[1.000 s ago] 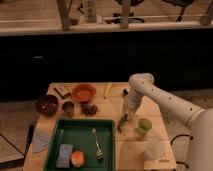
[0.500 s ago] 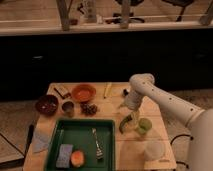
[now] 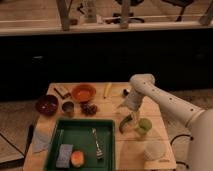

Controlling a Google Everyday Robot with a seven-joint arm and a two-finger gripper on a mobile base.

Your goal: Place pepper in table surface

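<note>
The dark green curved pepper (image 3: 125, 123) lies low on the light wooden table surface (image 3: 131, 147), just right of the green tray and left of the light-green cup. My gripper (image 3: 127, 107) hangs from the white arm directly above the pepper, close to its upper end. I cannot tell whether it still touches the pepper.
A dark green tray (image 3: 80, 137) holds a fork, a blue sponge and an orange fruit. A light-green cup (image 3: 144, 125) and a clear cup (image 3: 154, 149) stand at right. An orange bowl (image 3: 83, 92), dark bowl (image 3: 46, 104), grapes (image 3: 89, 108) and a pale yellow item (image 3: 107, 89) sit behind.
The pepper has come down and shifted slightly right, from hanging under the gripper to lying low on the tabletop beside the green cup. The arm moved little.
</note>
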